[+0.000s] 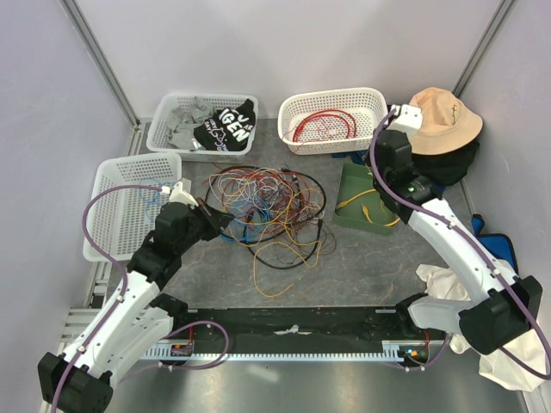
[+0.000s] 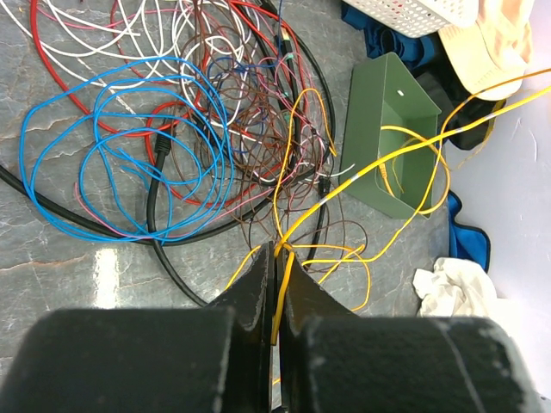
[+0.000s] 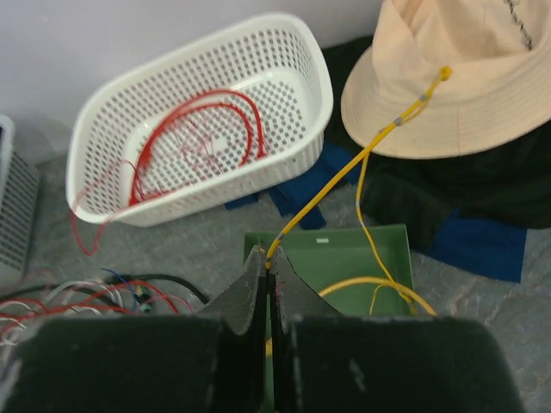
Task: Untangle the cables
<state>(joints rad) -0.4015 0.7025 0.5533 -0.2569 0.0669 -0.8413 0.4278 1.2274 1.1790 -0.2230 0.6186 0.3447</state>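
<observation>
Both jaws closed — each pinching yellow cable.

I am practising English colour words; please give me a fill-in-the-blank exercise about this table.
The cable pinched by the left gripper is ____.
The coil in the white basket beside the hat is ____.
The tray just past the right gripper is ____.
Missing words: yellow, red, green.

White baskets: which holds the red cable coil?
The back-right basket beside the tan hat: red coil inside. The back-left basket and left basket show no red.
</observation>
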